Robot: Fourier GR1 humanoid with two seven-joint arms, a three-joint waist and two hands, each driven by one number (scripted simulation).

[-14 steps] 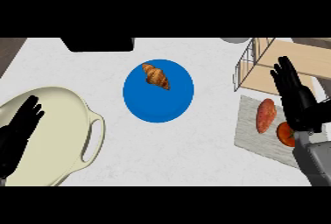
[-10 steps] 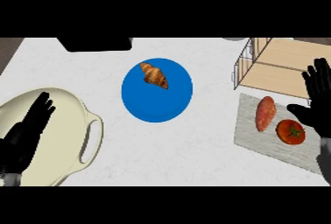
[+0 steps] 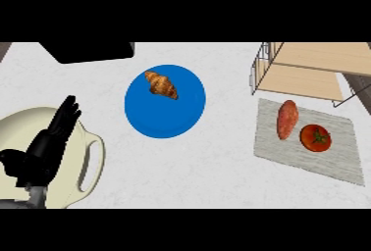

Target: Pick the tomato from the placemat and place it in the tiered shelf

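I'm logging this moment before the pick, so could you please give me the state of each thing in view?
tomato: on the placemat, unheld
sweet potato: lying beside the tomato
croissant: on the blue plate
tiered shelf: nothing visible on it
left hand: open, over the cream pot
right hand: not in view

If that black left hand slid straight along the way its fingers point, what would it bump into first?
Probably nothing close: the left hand points up-right over the cream pot, towards bare white counter, passing left of the round blue plate. Height is unclear.
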